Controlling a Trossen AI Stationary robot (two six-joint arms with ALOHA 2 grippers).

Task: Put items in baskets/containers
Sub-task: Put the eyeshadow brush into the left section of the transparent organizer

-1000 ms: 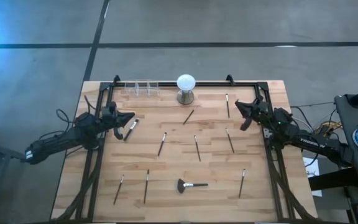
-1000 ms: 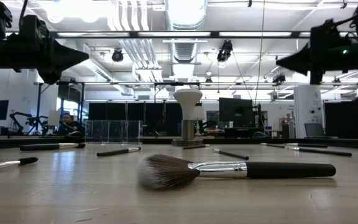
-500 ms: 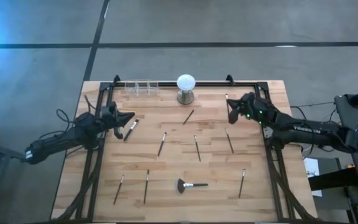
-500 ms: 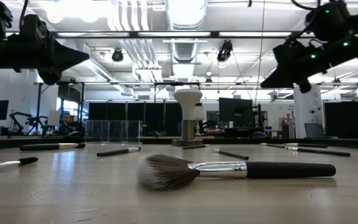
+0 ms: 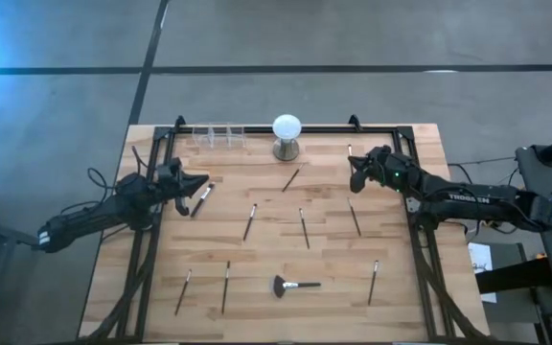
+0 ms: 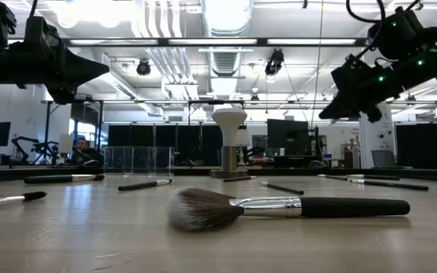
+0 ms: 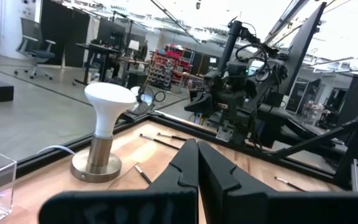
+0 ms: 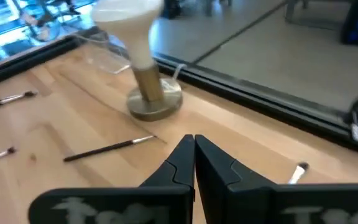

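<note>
- Your right end effector (image 5: 354, 174) hangs above the bench (image 5: 410, 287) at about 2 o'clock, fingers pressed together and empty; the left end effector (image 5: 205, 180) waits at 9 o'clock, also closed on nothing.
- The brushes lie scattered flat – one (image 5: 350, 150) just beyond the right end effector, another (image 5: 354, 218) just nearer you, the fan brush (image 5: 295, 284) at 6 o'clock. The three clear cups (image 5: 218, 137) stand in a row at 11 o'clock, beside the white globe (image 5: 287, 136).
- Expect the brushes to be light, stiff and thin – likely to roll. Pinch mid-handle, across its length; you must open first.
- The cups' rims are hard to make out, and the wrist views show few brushes.
</note>
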